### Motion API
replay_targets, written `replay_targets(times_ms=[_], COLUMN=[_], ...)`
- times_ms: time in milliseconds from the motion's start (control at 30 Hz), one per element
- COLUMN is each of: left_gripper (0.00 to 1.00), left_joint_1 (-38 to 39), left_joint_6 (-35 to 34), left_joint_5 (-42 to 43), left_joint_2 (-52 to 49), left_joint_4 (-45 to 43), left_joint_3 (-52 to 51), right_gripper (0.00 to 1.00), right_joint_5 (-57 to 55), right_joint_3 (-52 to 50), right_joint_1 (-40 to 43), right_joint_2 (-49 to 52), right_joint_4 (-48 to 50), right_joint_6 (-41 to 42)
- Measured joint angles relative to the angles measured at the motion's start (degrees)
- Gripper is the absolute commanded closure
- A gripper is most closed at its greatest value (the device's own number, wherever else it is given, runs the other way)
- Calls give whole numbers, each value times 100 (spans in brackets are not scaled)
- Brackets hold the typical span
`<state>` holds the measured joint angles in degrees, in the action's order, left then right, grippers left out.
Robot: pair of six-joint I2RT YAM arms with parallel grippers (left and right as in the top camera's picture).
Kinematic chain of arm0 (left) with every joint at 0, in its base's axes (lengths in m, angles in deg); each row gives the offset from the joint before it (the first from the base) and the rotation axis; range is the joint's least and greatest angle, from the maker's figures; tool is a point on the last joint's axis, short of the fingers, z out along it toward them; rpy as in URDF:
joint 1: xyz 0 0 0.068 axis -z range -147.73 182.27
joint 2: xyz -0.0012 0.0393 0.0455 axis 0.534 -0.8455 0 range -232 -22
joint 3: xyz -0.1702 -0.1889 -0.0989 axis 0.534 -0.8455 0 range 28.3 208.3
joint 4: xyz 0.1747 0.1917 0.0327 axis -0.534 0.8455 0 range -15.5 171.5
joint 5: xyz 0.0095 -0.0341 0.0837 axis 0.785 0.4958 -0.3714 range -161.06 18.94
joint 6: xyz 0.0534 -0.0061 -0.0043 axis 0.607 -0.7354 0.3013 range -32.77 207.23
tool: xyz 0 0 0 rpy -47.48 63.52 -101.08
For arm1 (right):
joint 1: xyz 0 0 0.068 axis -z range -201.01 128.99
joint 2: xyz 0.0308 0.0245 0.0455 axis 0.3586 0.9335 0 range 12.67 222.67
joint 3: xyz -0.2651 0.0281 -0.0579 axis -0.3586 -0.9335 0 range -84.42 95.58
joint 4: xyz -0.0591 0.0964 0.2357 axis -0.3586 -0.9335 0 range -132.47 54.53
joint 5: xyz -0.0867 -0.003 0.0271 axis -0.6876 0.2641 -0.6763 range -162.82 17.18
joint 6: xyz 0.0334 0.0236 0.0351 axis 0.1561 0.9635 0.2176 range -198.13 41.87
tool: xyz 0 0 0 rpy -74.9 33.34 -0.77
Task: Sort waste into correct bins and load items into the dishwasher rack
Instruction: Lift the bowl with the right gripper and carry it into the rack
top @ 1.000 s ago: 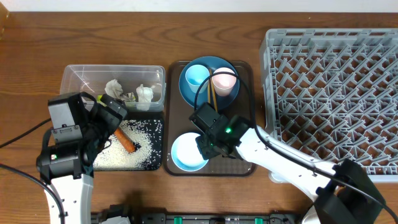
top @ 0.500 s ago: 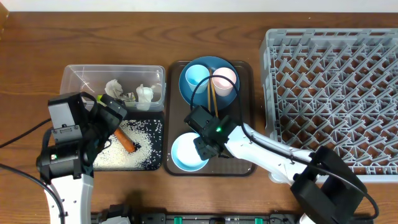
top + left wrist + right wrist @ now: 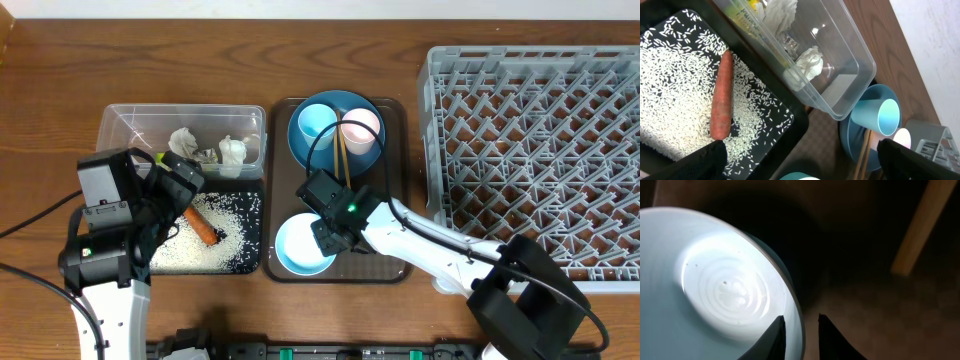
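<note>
Left arm (image 3: 100, 305): white link, black wrist housing, grey camera block, green status light.
Right arm (image 3: 440, 250): white links, black joints, green status light.
Cables (image 3: 318, 150): thin, black.
Left claw (image 3: 802, 162): two black fingers.
Right claw (image 3: 801, 337): two black tapered fingers.

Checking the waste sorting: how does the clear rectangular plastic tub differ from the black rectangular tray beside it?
The clear rectangular plastic tub is see-through and tall-walled; the black rectangular tray is opaque and shallow. The tub holds crumpled white napkins and a printed wrapper; the tray holds white rice and an orange carrot. Both are rectangular, side by side.
</note>
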<state>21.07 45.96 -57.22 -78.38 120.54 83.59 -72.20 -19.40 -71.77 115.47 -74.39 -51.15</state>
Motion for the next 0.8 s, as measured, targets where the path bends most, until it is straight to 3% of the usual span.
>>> replay_targets(times_ms=[167,300,800], left_gripper=[2,2,2], left_joint_1=[0,0,0], left_joint_6=[0,0,0], left_joint_5=[0,0,0], left_joint_2=[0,0,0], left_joint_4=[0,0,0], left_joint_3=[0,0,0], right_gripper=[82,99,99], right_joint_5=[0,0,391], right_joint_3=[0,0,-4], right_joint_1=[0,0,0], right_joint_2=[0,0,-376], right_joint_4=[111,125,-15], right_joint_6=[0,9,20])
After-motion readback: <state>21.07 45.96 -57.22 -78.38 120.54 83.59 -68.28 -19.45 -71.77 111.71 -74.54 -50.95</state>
